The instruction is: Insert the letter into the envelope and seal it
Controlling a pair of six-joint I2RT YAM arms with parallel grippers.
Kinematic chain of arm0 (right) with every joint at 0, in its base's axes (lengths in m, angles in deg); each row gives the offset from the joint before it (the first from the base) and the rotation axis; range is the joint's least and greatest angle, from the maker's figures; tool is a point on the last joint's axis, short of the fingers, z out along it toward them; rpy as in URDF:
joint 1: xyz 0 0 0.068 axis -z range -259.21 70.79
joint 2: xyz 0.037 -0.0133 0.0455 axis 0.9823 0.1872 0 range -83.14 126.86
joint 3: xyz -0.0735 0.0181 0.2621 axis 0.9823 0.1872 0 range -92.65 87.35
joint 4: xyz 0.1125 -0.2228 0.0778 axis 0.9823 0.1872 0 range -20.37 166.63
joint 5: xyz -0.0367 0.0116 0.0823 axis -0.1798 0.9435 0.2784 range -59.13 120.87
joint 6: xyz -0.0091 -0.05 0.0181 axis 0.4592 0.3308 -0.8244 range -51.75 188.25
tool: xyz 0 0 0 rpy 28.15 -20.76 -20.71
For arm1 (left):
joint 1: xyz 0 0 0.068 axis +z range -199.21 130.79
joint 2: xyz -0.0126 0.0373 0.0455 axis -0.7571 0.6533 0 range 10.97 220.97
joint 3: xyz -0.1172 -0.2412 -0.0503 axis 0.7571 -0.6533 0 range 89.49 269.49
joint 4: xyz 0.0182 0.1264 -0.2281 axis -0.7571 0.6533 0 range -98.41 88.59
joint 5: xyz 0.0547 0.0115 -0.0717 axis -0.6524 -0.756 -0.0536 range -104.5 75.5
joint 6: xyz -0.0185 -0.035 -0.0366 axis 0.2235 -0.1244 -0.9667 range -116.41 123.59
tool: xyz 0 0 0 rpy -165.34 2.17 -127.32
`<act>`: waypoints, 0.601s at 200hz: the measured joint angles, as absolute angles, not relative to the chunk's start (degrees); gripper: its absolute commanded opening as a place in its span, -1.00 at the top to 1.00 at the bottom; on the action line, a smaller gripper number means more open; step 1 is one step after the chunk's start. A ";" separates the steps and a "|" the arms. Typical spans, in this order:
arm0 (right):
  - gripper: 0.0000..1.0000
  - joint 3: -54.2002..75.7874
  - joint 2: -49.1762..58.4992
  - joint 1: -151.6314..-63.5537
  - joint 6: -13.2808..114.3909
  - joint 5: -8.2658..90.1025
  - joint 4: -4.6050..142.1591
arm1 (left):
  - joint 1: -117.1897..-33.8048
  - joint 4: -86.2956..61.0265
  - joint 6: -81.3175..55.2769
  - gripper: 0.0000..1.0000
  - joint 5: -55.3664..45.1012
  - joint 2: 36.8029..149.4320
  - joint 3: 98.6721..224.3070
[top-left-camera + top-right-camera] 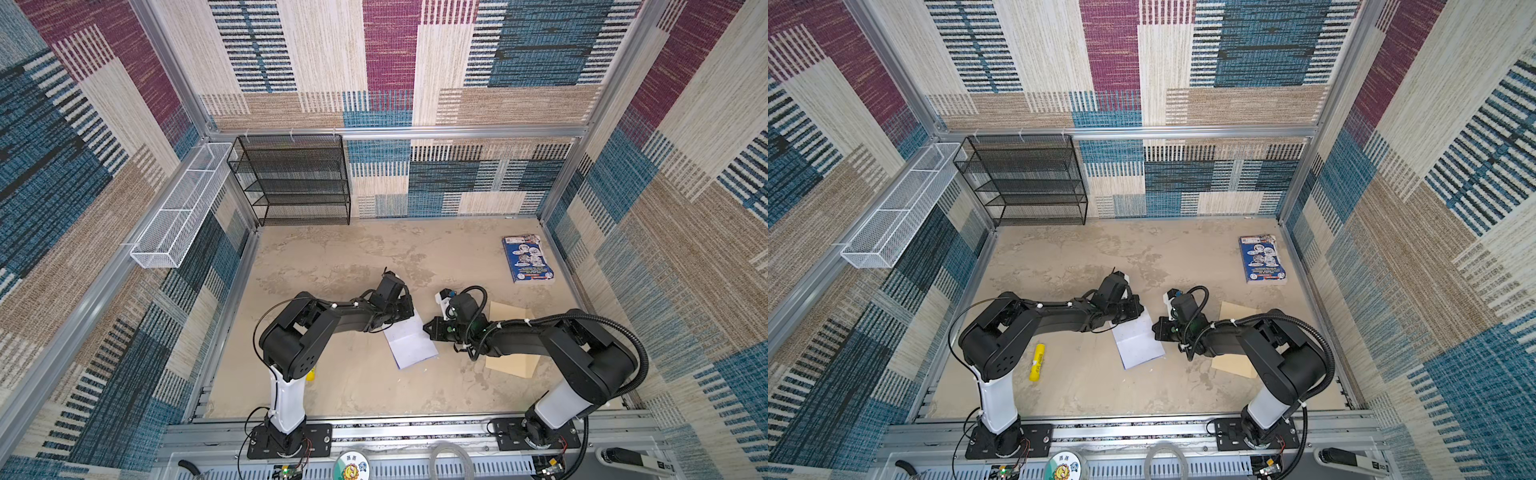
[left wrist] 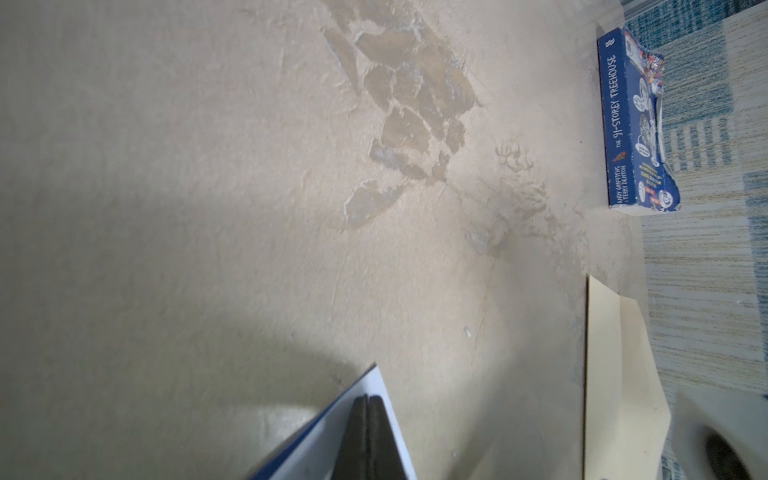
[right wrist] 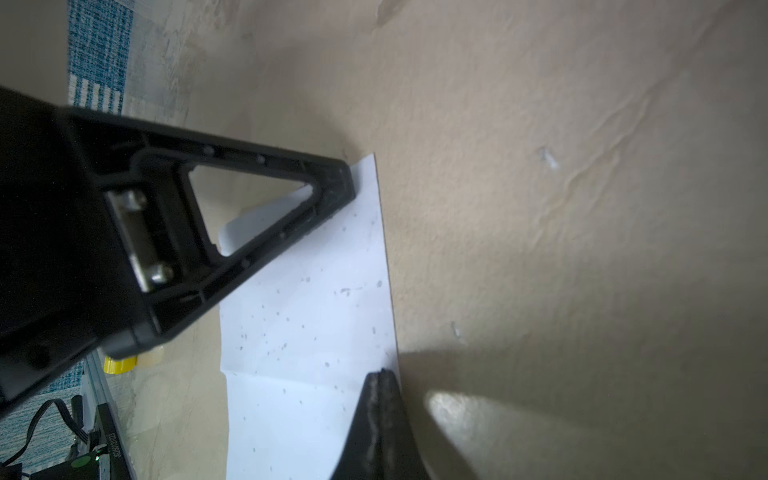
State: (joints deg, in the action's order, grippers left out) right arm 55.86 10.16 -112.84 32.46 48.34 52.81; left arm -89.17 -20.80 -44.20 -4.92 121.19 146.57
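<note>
The letter (image 1: 411, 345) lies white side up in the middle of the worktop (image 1: 353, 257), with a crease across it. The envelope (image 1: 509, 318) lies flat just to its right, mostly under the right arm, and the two do not touch.

Both arms have their tips on the sheet. The left gripper (image 2: 367, 409) is at the far right corner and its jaws are closed together. The right gripper (image 3: 381, 386) is at the right edge, jaws likewise closed. From here I can't make out whether either pair has paper nipped between them or only presses down on it. The far corner does look a little lifted beside the left tip.

I'd say the step in hand is getting control of the sheet so it can be folded on its crease and carried over. Done well, one tip would pin the paper while the other works an edge up, so nothing skates across the worktop. The fold should come out narrower than the envelope's mouth. The right arm must clear off the envelope before any slide across.

A blue book (image 1: 528, 257) at the far right and a yellow stick (image 1: 1037, 361) at the near left are well out of the way.
</note>
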 measured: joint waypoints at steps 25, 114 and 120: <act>1.00 55.69 10.20 -112.84 32.49 48.36 53.07 | -90.33 -20.97 -44.38 1.00 -3.30 120.58 145.45; 1.00 55.47 10.38 -112.84 32.51 48.36 53.22 | -91.07 -21.65 -44.36 1.00 -0.85 123.13 147.97; 1.00 55.47 10.33 -112.84 32.51 48.36 53.25 | -90.53 -21.50 -44.27 1.00 -1.07 123.18 148.14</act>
